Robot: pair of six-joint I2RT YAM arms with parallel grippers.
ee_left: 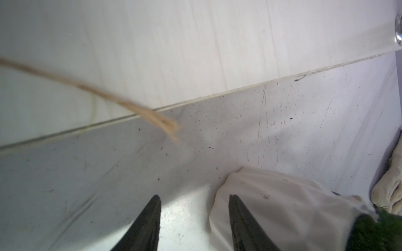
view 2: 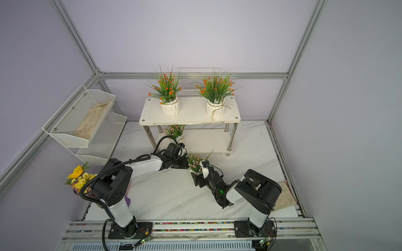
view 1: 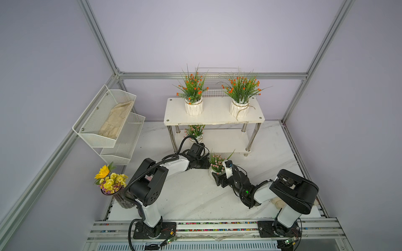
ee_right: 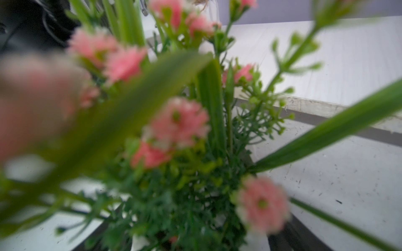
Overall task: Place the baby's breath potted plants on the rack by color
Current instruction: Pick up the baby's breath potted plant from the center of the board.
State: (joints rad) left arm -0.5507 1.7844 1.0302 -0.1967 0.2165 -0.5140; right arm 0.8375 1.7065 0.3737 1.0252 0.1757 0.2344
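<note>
Near pink plant (view 1: 216, 162): just in front of the near edge of the rack's (view 1: 215, 113) lower shelf, about mid-length, between my two hands. I cannot tell whether its pot rests on the bench (view 1: 195, 195) or hangs just off it.
Right hand (view 1: 215, 176): extends from the near right, low at the white pot. Its fingers stand wide to either side of the pot, and I cannot tell whether they press on it. My right wrist view is filled with blurred pink blooms and green blades.
Left hand (ee_left: 193, 197): extends from the left, fingers apart with only bare bench between them. The near pink plant's pot sits just beside one finger, outside the gap.
Twine strand (ee_left: 91, 91): blurred across my left wrist view; I cannot tell whose it is.
Shelved pink plant (view 1: 195, 130): on the lower shelf, left part, half hidden under the top board.
Left orange plant (view 1: 193, 93): upright on the top shelf, left half.
Right orange plant (view 1: 241, 92): upright on the top shelf, right half, well apart from its twin, with loose twine trailing from its pot.
Rack: white boards on chrome legs, far middle of the bench.
Wire basket (view 1: 214, 92): behind the rack.
Mesh bins (view 1: 113, 141): far left, two tiers, with a beige cloth (view 1: 117, 120) in the upper one.
Sunflower vase (view 1: 111, 180): near left, beside my left arm.
</note>
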